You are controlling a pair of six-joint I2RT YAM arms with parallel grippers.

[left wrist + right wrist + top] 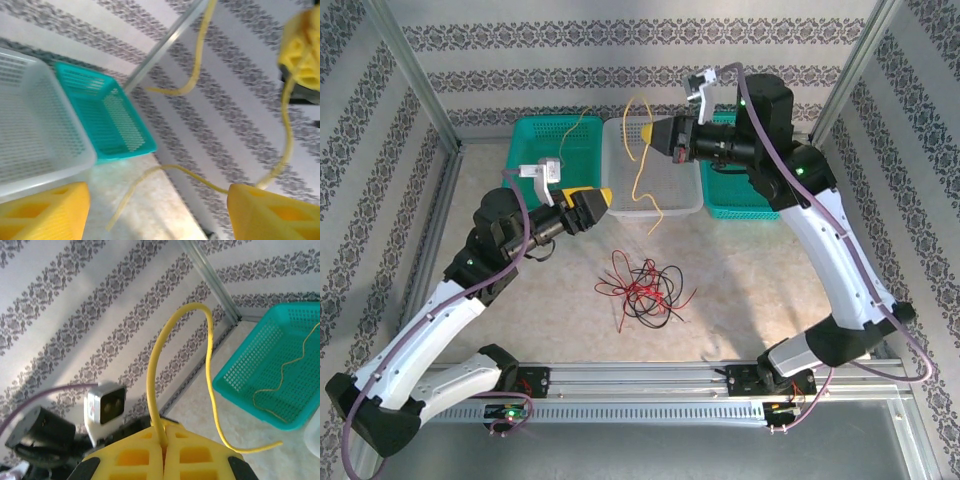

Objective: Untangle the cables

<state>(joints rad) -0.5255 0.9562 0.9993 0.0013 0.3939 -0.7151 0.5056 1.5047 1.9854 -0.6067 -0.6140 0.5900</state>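
A translucent white plastic basket (685, 190) stands at the far side of the pale surface (750, 290), and everything else is placed from it.

Above the middle of its far side the right tool (648, 133) points away from the right-hand teal plastic basket (740, 195). Its yellow fingers (190, 457) are pressed together on a thick yellow cable (638, 170). From the pinch the cable arches upward, then hangs down across the white basket. Its lower end reaches the basket's near rim and goes just beyond it.

Just off the white basket's near left corner the left tool (603, 197) is held above the surface, its yellow fingers (270, 212) spread wide with nothing between them. In the left wrist view the yellow cable (287, 130) runs right by one finger. Whether it touches cannot be told.

Nearer than the white basket, well apart from it on the bare surface, lies a tangle of thin red and black cables (642, 285), with no tool touching it.

Against the white basket's left side stands a second teal plastic basket (535, 140), with a thin yellow wire (582, 125) lying inside it.
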